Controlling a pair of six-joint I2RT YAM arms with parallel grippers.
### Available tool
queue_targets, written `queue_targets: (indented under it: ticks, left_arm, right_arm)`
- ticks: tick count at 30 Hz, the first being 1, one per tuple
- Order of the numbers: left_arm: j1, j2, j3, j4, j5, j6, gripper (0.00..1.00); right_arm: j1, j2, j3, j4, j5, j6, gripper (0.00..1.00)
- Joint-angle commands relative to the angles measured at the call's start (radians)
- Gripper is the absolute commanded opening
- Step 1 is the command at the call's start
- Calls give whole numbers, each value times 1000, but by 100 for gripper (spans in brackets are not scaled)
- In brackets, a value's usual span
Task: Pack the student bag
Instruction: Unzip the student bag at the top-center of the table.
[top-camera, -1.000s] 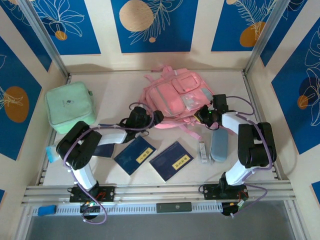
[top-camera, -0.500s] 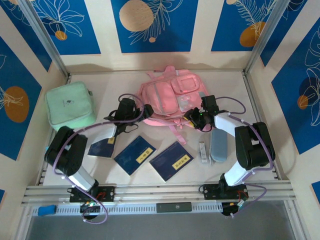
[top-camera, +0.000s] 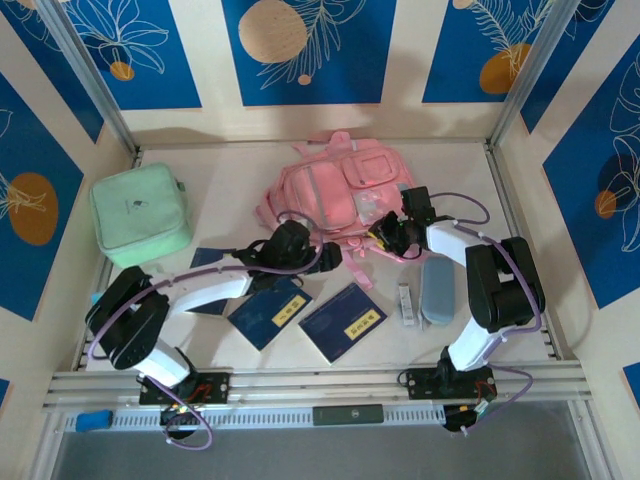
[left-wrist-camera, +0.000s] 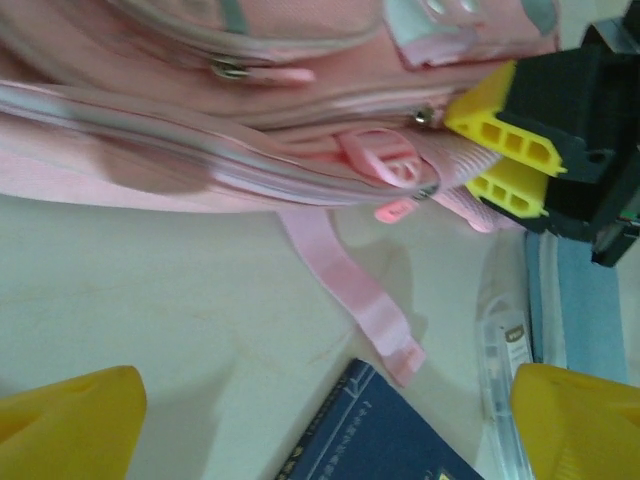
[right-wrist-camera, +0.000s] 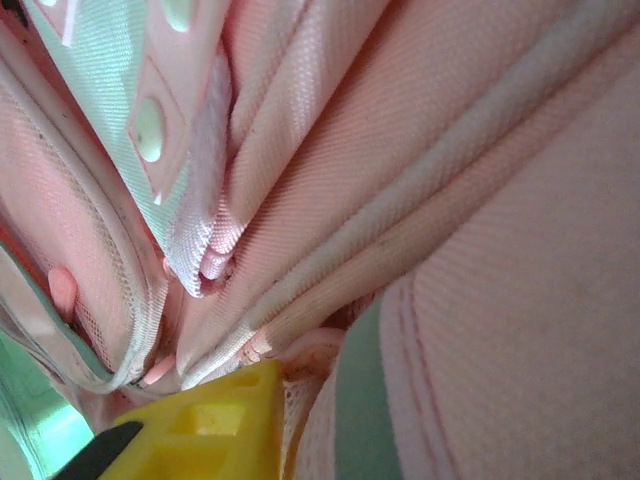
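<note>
Arms bent inward toward student bag (top-camera: 335, 185), right jaws pinching its edge, left jaws wide.

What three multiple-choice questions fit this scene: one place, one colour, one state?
1. Where does the green case lie? A left of the backpack; B on top of it; C by the right wall.
2. What colour are the booklets? A red; B dark blue; C white.
3. How is the left gripper? A shut on a booklet; B shut on the case; C open.
Answers: 1 A, it sits apart on the backpack's left; 2 B, dark blue covers with yellow labels; 3 C, its fingers stand wide apart, holding nothing.
</note>
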Motion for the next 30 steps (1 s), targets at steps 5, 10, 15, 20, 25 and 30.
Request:
queue_targets:
  ticks: [5,10,15,20,25,30]
  left_arm:
    - [-79,145,104,45,-23,101,77]
    - [-91,238,169,93,-14,170,69]
    - [-93,314,244,77,-31,203,66]
    - [-97,347,300,44,-155,239,63]
    - [-97,399,357,46,-201,283,56]
    - [-98,431,388,36,-247,291,46]
  right_arm:
    - [19,-71,10,9,-51,55,9]
    - [38,-121,24,-23,-53,110,5]
    - [50,-153,51,-70,-28,140,3]
    - [59,-172,56,-78,-19,166,2]
    - [65,-175,64,-83,-11,181,1]
    - [68,-174,68,-80,-9,187,0]
